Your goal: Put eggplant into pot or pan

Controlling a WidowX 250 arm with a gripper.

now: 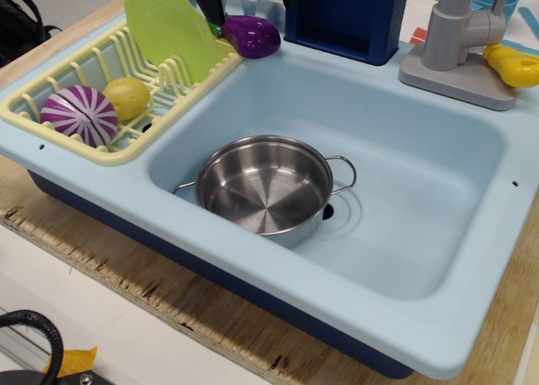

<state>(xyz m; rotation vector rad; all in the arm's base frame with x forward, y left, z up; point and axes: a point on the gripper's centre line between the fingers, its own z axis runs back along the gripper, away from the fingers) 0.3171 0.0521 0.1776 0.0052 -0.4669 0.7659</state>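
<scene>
— Observation.image view: any brand or lettering?
— None readable. The eggplant (pixel 250 36) lies on the sink (pixel 438 259) rim beside the dish rack (pixel 50 120); the pot (pixel 265 187) sits in the basin.
— And the gripper (pixel 205 2)?
— Dark shape at the top edge; it's open and empty.

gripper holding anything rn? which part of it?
No, nothing. The gripper is mostly cropped at the top edge, right above the eggplant on the sink rim.
</scene>
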